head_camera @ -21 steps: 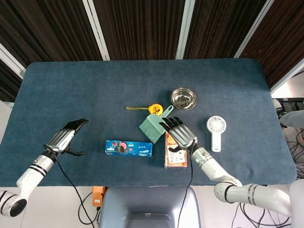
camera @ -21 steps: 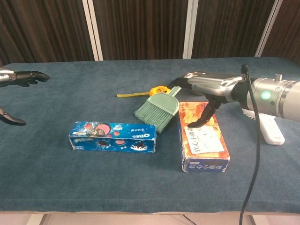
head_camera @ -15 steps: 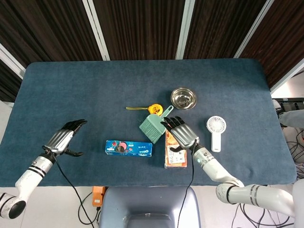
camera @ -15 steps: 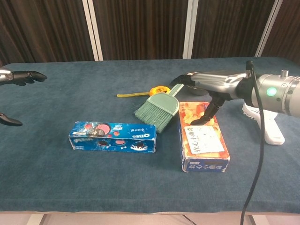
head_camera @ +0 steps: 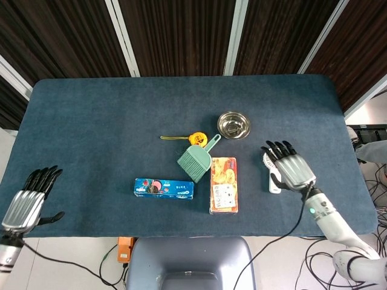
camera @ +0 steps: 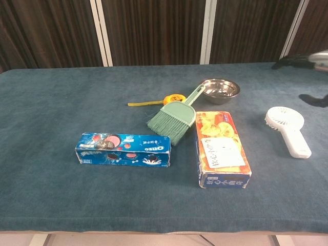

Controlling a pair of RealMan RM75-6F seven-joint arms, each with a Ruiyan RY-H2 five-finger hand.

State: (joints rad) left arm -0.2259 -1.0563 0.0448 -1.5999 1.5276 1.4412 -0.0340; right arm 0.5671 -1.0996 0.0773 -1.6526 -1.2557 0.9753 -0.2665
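My right hand [head_camera: 292, 170] was hovering over the white handheld fan [camera: 288, 126] at the right of the frame, fingers spread and holding nothing. The fan lay flat on the blue table [head_camera: 91, 121], handle toward the near edge. Left of it sat the orange snack box [head_camera: 224, 193], then the green brush [head_camera: 196, 159] with a yellow tape measure [head_camera: 195, 138] and a steel bowl [head_camera: 234, 125] just behind. A blue cookie box [head_camera: 164, 188] lay further left. My left hand [head_camera: 27, 202] was way off at the lower left edge, fingers open too, gripping nothing.
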